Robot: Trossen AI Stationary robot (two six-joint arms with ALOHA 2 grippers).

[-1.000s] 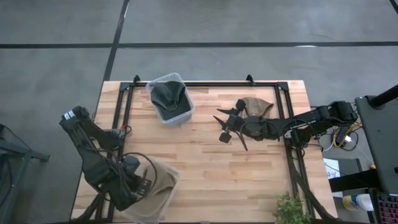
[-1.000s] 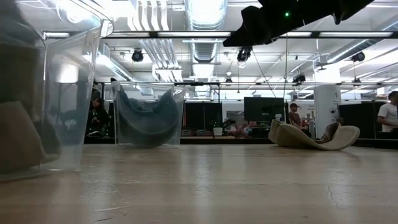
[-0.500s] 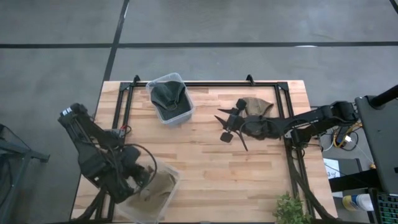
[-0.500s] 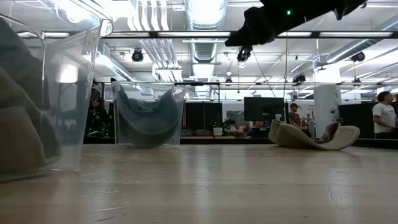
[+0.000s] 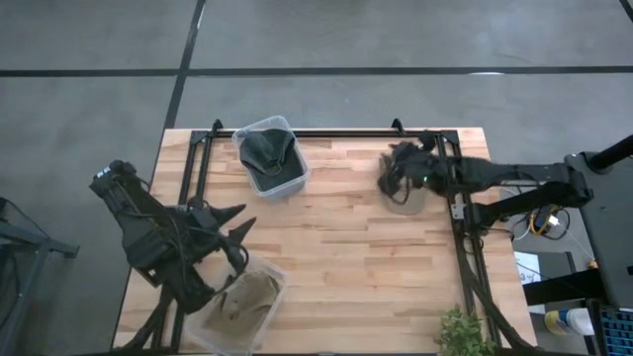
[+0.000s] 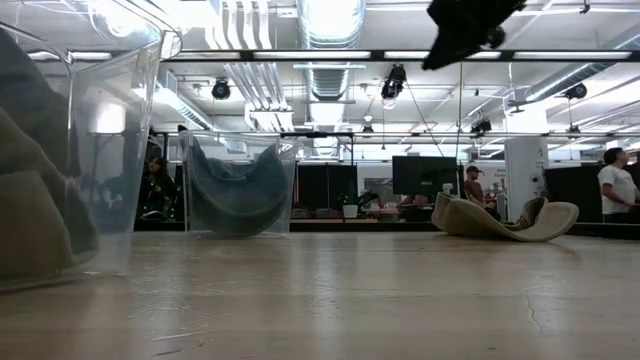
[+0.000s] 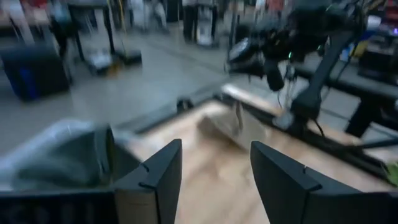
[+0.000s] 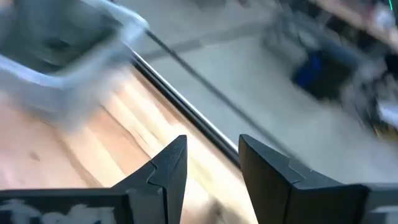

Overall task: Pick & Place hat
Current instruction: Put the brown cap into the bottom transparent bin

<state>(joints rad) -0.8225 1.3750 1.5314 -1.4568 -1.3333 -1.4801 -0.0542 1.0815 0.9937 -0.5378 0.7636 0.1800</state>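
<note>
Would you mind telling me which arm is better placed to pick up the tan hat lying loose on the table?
The right. Its gripper hangs open directly over the tan hat at the table's right rear, while the left gripper is across the table beside the near bin.

no readable text, no labels, no brands, no numbers, no signs anywhere
</note>
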